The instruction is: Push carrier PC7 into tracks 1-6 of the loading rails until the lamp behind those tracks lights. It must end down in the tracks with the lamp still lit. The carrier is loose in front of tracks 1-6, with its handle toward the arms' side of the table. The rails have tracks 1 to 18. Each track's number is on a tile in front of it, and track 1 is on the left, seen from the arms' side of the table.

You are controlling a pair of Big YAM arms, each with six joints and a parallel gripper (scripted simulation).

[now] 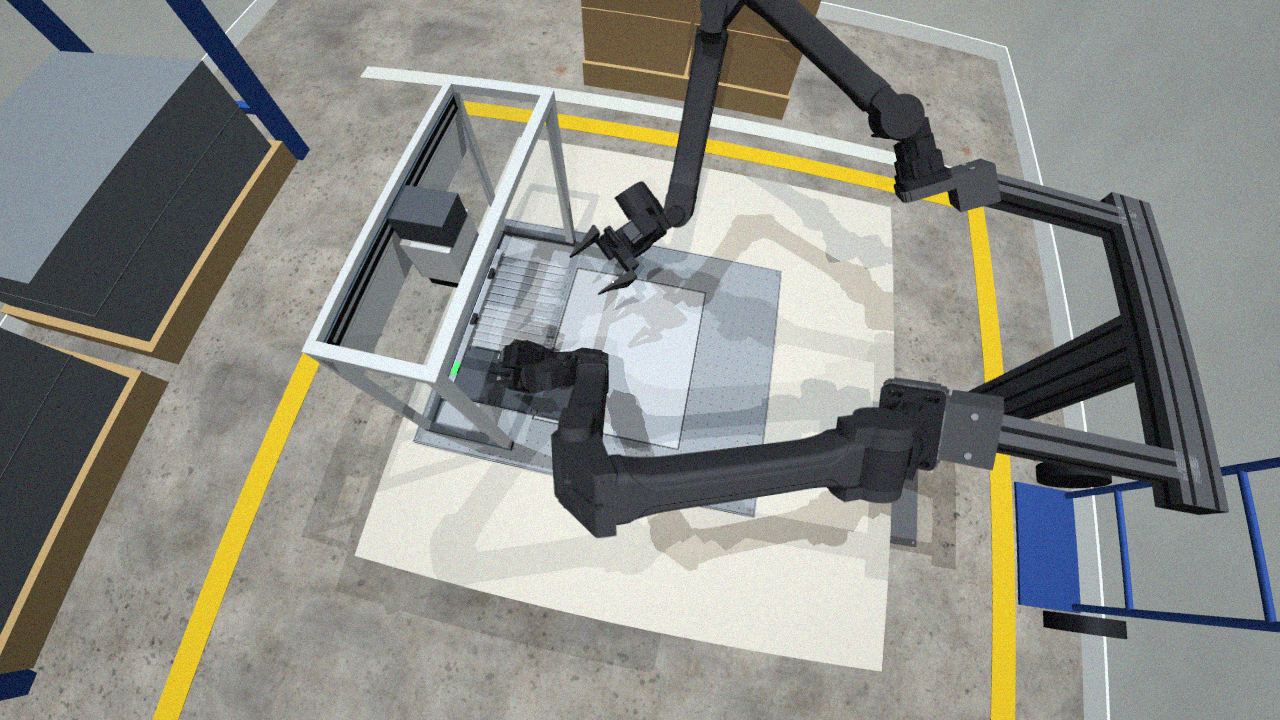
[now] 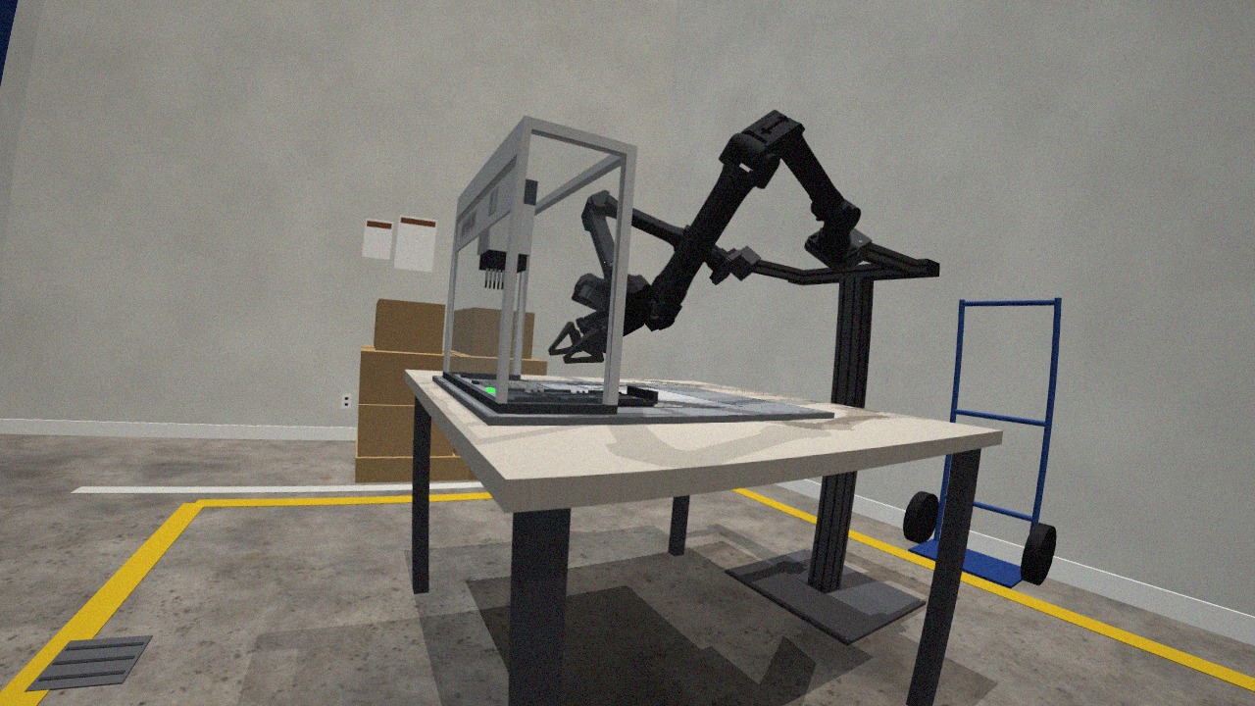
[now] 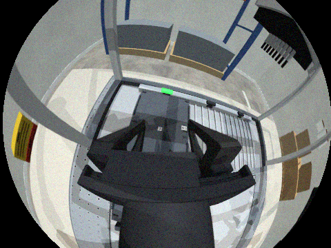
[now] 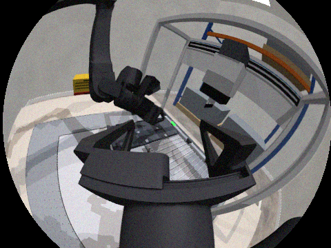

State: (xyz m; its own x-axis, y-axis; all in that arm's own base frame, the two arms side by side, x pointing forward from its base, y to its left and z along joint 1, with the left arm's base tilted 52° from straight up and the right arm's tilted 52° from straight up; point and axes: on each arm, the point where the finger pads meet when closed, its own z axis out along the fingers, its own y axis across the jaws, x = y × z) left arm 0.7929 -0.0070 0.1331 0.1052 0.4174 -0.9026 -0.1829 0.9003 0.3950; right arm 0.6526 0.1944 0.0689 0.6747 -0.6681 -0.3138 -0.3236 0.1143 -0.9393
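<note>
Carrier PC7 [image 1: 477, 365] [image 3: 155, 107] [image 4: 166, 130] is a dark flat plate lying at the left end of the loading rails [image 1: 526, 284] [image 3: 225, 127] [image 4: 184, 156], its far edge close to the rear bar. The lamp [image 1: 454, 368] [image 2: 491, 390] [image 3: 167, 91] [image 4: 173, 123] behind it is lit green. My left gripper [image 3: 166, 122] [image 2: 558, 354] is open and empty above the carrier; its body hides the handle end in the left wrist view. My right gripper [image 1: 587, 273] is open and empty, raised in front of the rails' right part.
A grey gantry frame [image 1: 490, 234] [image 2: 623, 263] stands over the rails, with posts near my left gripper. Its head [image 1: 427, 214] [image 4: 221, 80] hangs over the right part, with several prongs [image 2: 493, 277] [image 3: 277, 49] underneath. A pale plate [image 1: 657, 358] lies in front of the rails.
</note>
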